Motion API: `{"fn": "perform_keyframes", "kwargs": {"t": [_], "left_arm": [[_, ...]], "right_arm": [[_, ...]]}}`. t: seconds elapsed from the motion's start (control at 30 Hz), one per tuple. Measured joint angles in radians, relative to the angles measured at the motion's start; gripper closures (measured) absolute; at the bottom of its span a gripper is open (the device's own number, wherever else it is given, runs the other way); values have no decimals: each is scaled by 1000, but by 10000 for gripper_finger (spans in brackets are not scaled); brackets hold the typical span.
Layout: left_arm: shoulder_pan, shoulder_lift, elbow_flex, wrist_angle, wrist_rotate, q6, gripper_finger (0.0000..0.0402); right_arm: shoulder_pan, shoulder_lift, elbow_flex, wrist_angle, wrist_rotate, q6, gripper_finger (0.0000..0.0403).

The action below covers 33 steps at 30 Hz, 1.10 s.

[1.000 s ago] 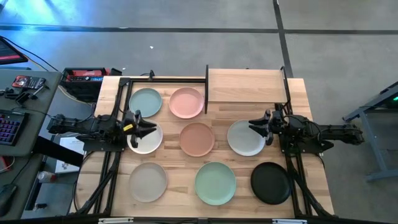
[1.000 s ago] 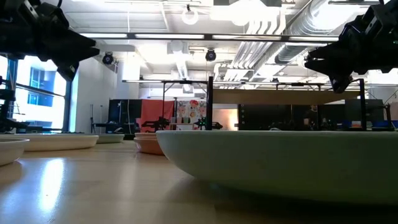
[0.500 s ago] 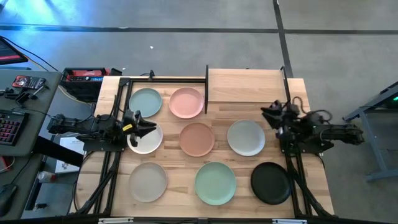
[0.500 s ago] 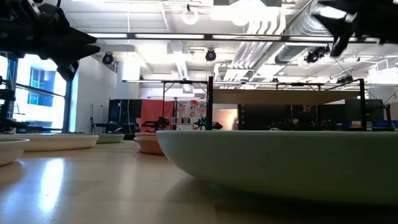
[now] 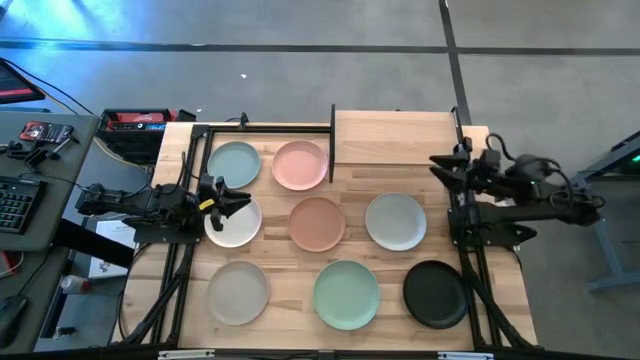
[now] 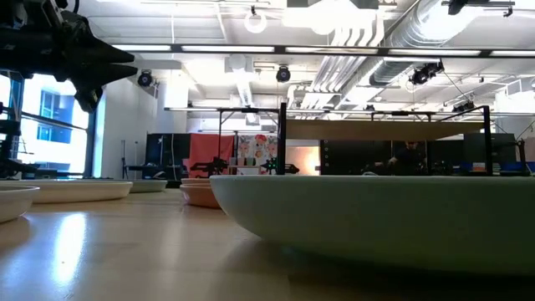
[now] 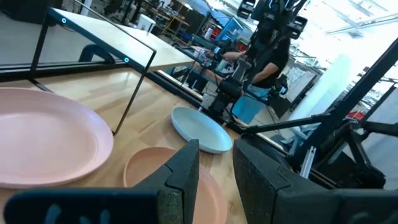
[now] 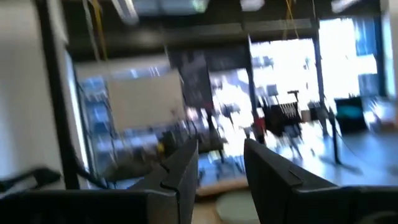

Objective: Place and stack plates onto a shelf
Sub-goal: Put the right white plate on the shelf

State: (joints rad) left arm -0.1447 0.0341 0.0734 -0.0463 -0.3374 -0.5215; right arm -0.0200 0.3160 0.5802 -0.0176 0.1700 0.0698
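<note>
With your right gripper (image 5: pixel 440 166) empty, fingers slightly parted, beside the shelf (image 5: pixel 395 138) at the table's far right edge, it risks striking a shelf post if swung toward the light grey plate (image 5: pixel 396 221), still mid-table.

Looking down, we see the shelf (image 5: pixel 395 137) board bare across its whole width, open from above. Its black posts (image 5: pixel 332 135) stand at the corners, one just beside the pink plate (image 5: pixel 299 164). The right gripper (image 5: pixel 447 166) hangs by the shelf's right end, fingers slightly parted. Plates fill most of the bench (image 5: pixel 283 292), leaving narrow wood strips between them. The left gripper (image 5: pixel 232 201), fingers slightly parted, hangs over the white plate (image 5: pixel 233 224).
</note>
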Motion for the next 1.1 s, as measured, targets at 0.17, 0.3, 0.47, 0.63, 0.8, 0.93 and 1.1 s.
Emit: {"fn": "perform_keyframes", "kwargs": {"t": [0.17,0.3,0.47,0.63,0.8,0.93,1.1], "left_arm": [[0,0,0,0,0,-2,316],[0,0,0,0,0,-2,316],[0,0,0,0,0,-39,316],[0,0,0,0,-1,-38,316],[0,0,0,0,-1,-35,316],[0,0,0,0,-2,-35,316],[0,0,0,-1,-2,-35,316]], "right_arm": [[0,159,118,-250,49,142,285],[1,280,167,-428,30,277,285],[1,418,175,-537,-88,405,285],[4,537,176,-560,-207,474,285],[42,651,176,-577,-248,475,285],[93,735,176,-577,-250,509,285],[145,837,176,-577,-210,541,285]]}}
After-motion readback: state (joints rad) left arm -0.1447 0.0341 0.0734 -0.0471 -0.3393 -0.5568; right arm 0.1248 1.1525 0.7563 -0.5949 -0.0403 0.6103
